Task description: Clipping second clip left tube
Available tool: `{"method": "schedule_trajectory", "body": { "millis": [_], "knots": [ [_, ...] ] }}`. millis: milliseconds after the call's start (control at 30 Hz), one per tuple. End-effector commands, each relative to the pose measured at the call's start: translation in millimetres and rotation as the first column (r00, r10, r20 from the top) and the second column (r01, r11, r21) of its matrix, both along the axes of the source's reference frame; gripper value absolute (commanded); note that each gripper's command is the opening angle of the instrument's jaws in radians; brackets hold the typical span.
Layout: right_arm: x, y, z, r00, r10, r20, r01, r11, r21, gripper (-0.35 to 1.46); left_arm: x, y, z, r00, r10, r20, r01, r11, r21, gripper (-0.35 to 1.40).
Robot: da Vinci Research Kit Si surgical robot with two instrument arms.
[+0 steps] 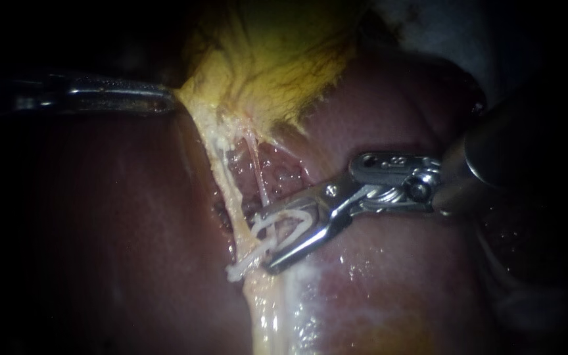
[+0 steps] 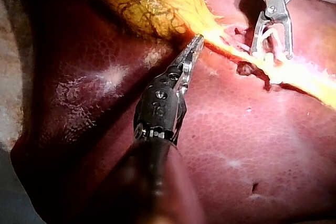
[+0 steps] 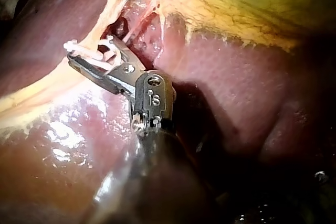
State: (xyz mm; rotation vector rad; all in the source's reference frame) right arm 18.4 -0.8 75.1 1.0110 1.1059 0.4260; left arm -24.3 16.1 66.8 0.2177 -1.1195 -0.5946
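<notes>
My left instrument (image 1: 172, 100) (image 2: 195, 43) comes in from the left, its jaws shut on the yellow gallbladder (image 1: 277, 59) at its lower edge, holding it taut. Two strands run down from there: a pale left tube (image 1: 228, 190) and a thin pink tube (image 1: 260, 177) to its right. My right instrument (image 1: 265, 244) (image 2: 271, 52) (image 3: 92, 51) carries a white clip (image 1: 294, 220) between its wide-set jaws. These jaws are just right of the left tube low down. A white end (image 1: 235, 271) sticks out past the tube; I cannot tell whether it belongs to this clip.
The dark red liver (image 1: 113, 230) (image 2: 247, 145) lies on both sides of the dissected groove. A wet, pale yellow band of tissue (image 1: 264, 315) continues below the jaws. The right instrument's thick shaft (image 1: 514, 151) fills the right side.
</notes>
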Motion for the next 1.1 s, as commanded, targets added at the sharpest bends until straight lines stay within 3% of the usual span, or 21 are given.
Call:
{"method": "schedule_trajectory", "body": {
  "millis": [33, 333, 633, 1100],
  "knots": [
    [0.1, 0.1, 0.3, 1.0000, 0.001, 0.004, -0.001, 1.000, 0.005, 0.60, 0.0, 0.0, 0.0, 1.0000, 0.000, 0.000, 0.000, 1.000, 0.000, -0.35],
    [1.6, 0.2, 1.8, 0.9997, 0.012, 0.020, -0.013, 0.999, 0.032, 0.60, -0.2, 0.0, 0.2, 1.0000, 0.001, -0.003, -0.001, 1.000, 0.000, -0.35],
    [3.9, -0.8, 2.0, 0.9995, 0.030, 0.006, -0.030, 0.998, 0.062, 0.60, -0.2, -0.1, 0.3, 1.0000, 0.000, -0.004, 0.000, 1.000, -0.001, -0.35],
    [5.2, -3.1, -1.0, 0.9944, 0.007, -0.105, 0.005, 0.993, 0.117, 0.60, -0.2, -0.1, 0.3, 1.0000, 0.000, -0.004, 0.000, 1.000, -0.001, -0.35]
  ]
}}
